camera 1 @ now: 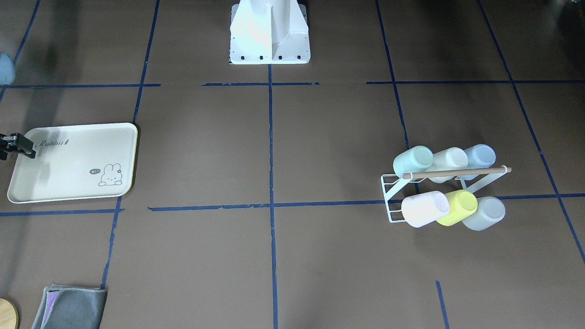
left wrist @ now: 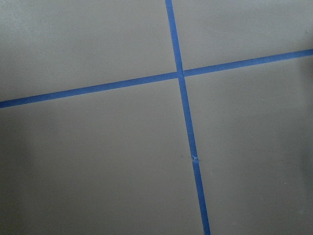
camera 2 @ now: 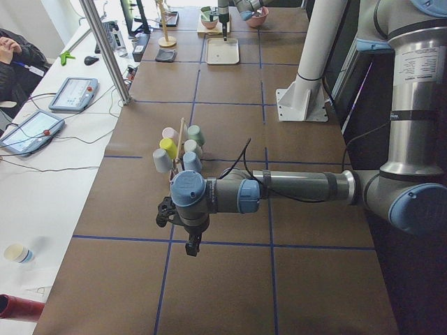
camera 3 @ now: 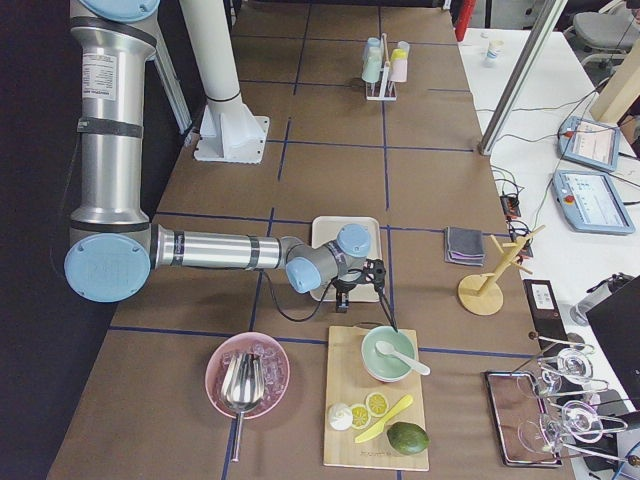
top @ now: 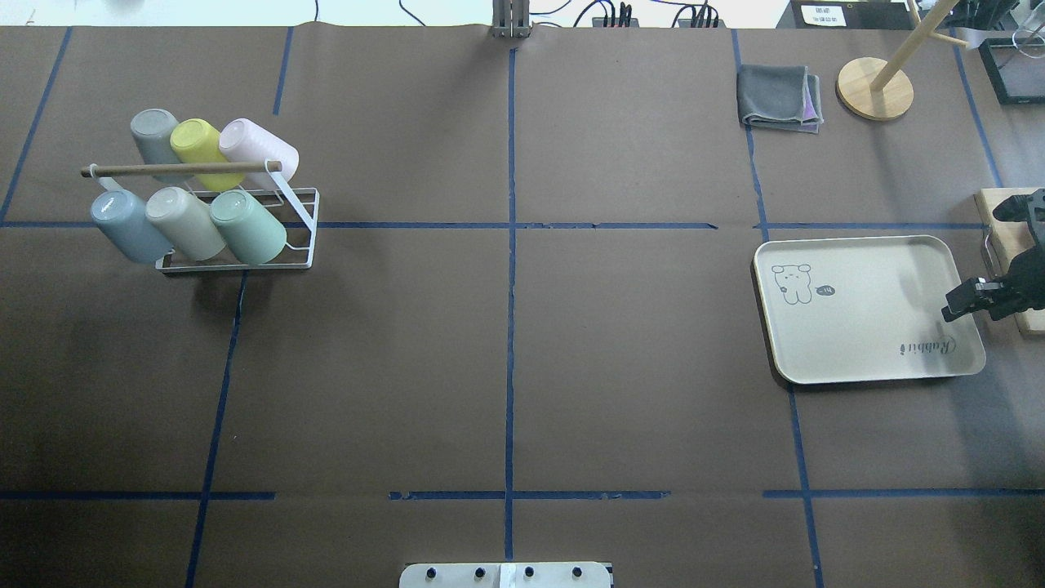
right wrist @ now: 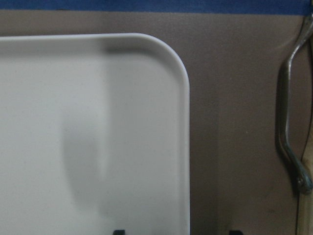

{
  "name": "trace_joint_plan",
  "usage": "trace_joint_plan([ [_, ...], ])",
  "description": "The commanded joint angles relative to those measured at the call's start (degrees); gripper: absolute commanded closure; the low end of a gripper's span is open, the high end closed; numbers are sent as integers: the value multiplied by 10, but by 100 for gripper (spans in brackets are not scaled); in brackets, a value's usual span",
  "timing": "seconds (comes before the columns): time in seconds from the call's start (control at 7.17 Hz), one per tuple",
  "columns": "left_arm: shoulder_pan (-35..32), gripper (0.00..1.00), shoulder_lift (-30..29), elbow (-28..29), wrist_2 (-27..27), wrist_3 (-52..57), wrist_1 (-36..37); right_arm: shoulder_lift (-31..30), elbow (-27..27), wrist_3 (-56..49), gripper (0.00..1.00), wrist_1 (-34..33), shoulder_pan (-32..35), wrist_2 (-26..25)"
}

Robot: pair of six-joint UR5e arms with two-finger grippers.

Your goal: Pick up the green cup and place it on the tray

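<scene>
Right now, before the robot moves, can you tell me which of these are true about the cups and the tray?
1. The green cup is on the tray. False: it hangs on the white rack, and nothing lies on the tray.
2. The rack holds six cups. True.
3. The yellow cup sits between two other cups. True.
4. The right gripper is holding a cup. False: it hovers at the tray's edge with its jaws apart, holding nothing.
</scene>
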Motion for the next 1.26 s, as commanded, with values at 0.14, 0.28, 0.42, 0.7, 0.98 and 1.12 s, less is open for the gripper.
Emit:
trace_joint_plan([
  [0.14, 0, 0, -3, 0, 0, 2, 0, 0, -1, -1, 37, -1, 0, 3],
  [0.28, 0, 0, -5, 0, 0, 2, 0, 0, -1, -1, 37, 0, 0, 3],
  [0.42, 0, 0, -5, 0, 0, 2, 1, 0, -1, -1, 37, -1, 0, 2],
  [0.7, 0, 0, -6, 0, 1, 2, 0, 0, -1, -1, 37, -2, 0, 2],
  [0.98, 0, 0, -6, 1, 1, 2, 1, 0, -1, -1, 44, -3, 0, -1],
  [1.12, 0, 0, -7, 1, 1, 2, 0, 0, -1, -1, 49, -3, 0, -1],
])
